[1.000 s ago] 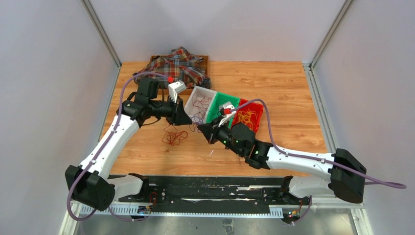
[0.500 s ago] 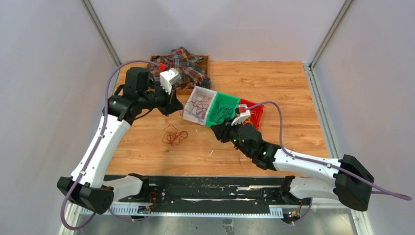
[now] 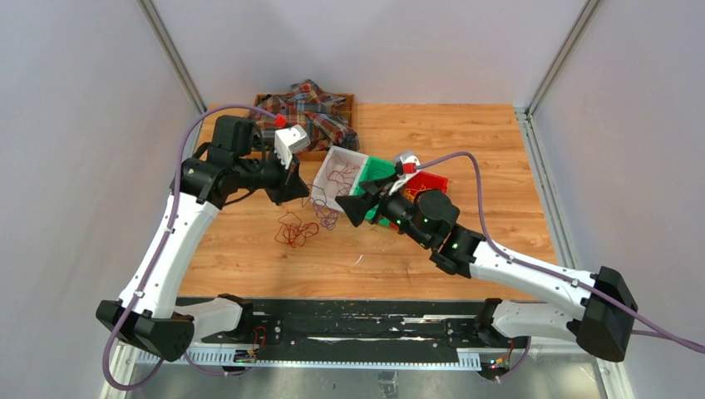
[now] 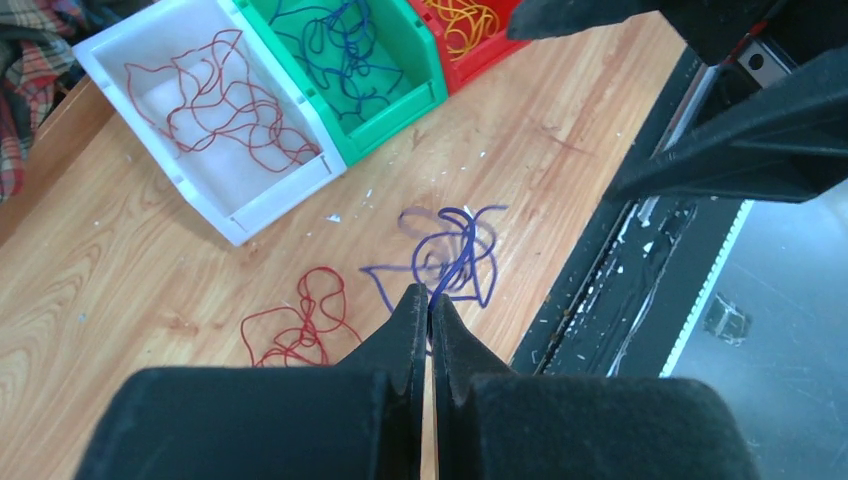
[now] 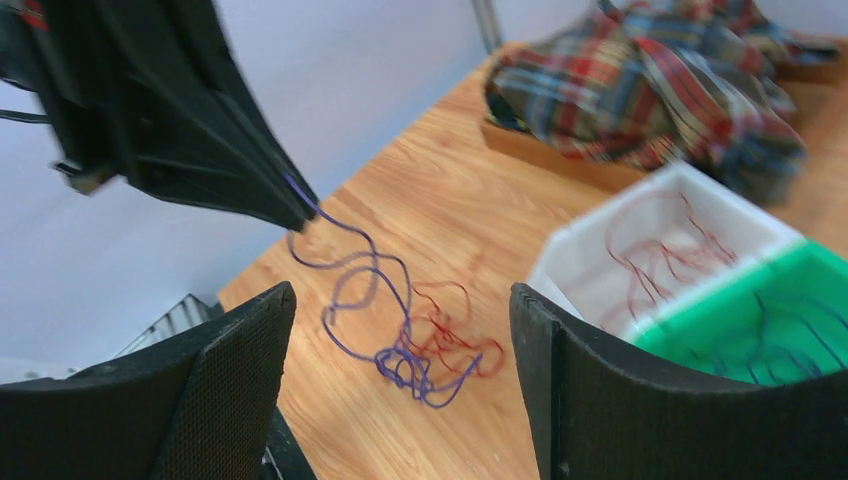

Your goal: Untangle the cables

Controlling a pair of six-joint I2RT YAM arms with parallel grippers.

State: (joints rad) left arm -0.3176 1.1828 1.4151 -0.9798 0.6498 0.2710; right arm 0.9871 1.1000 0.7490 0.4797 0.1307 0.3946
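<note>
My left gripper (image 3: 296,192) is shut on a blue-purple cable (image 4: 452,252) and holds it in the air, so its loops dangle over the wood (image 3: 326,214). A dark red cable (image 3: 294,230) lies loose on the table below and to the left, also seen as the red cable (image 4: 300,325) in the left wrist view. My right gripper (image 3: 351,208) is open and empty, just right of the hanging strand. In the right wrist view the blue-purple cable (image 5: 375,300) hangs from the left fingers (image 5: 270,200), ahead of my right gripper (image 5: 402,300).
Three bins sit side by side behind the grippers: a white bin (image 3: 334,158) with red cables, a green bin (image 3: 378,169) with blue ones, a red bin (image 3: 430,183) with yellow ones. A plaid cloth (image 3: 304,112) lies in a wooden tray at the back left.
The left gripper rose from the tangle with the blue-purple cable, leaving the red one on the table. The right gripper opened and swung up.
</note>
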